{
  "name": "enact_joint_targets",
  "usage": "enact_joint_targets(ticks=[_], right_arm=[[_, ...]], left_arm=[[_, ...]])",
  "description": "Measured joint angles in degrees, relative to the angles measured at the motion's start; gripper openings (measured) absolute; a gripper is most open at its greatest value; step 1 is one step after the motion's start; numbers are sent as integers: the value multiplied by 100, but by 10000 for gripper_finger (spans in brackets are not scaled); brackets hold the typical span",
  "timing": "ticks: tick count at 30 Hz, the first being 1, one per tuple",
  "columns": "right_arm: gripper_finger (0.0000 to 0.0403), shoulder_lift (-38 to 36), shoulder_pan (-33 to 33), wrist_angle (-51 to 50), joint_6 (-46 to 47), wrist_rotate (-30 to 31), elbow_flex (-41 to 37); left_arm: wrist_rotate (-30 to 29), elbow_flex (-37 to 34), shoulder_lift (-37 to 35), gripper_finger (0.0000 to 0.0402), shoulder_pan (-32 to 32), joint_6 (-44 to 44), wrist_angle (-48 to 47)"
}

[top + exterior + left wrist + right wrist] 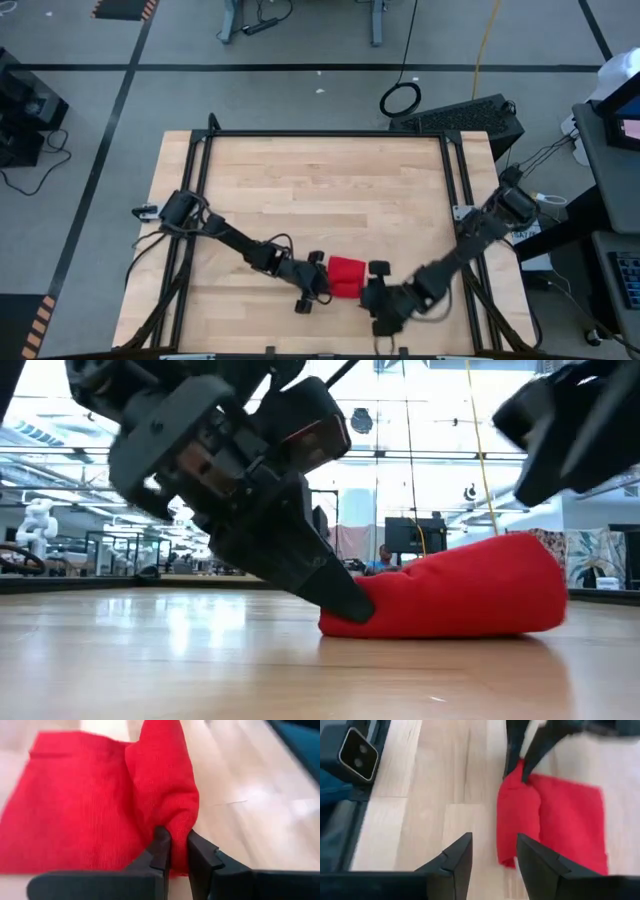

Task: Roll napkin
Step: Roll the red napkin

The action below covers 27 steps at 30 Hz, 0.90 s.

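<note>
The red napkin (347,277) lies near the table's front edge, partly rolled. A thick roll (167,790) runs along its near side, and the flat rest (70,805) spreads toward the far side. My left gripper (322,281) is shut on the roll's left end. My right gripper (492,855) hovers open just right of the napkin (560,815), above the table, with nothing between its fingers. In the low view the napkin (450,595) rests on the wood as a rounded bundle. My left gripper pinches the left end of the napkin's roll (179,837) between its two fingers, several layers bunched together. The fingers (335,588) slant down from the table's left and point along the roll. The napkin rests on the table, its pinched end low on the wood.
The bare wooden tabletop (320,190) stretches toward the far edge inside a black metal frame (325,133). The table's front edge lies close behind both grippers. Beyond the table are a grey floor and cables.
</note>
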Motion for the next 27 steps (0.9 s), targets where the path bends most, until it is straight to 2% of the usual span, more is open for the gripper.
enact_joint_targets(ticks=[5, 9, 16, 23, 27], right_arm=[[167, 608, 767, 524, -191, 1590, 2], [188, 1175, 960, 1119, -456, 2563, 4], [207, 1912, 911, 1743, -727, 3199, 5], [208, 1893, 995, 1877, -1094, 3684, 9], [208, 1863, 934, 1882, -1183, 3661, 11]], left_arm=[[938, 48, 2, 47, 262, -712, 11], [1540, 46, 4, 48, 431, -1224, 15], [1971, 43, 4, 49, 600, -1697, -25], [2010, 43, 4, 49, 638, -1710, -32], [2012, 43, 4, 50, 638, -1710, -34]])
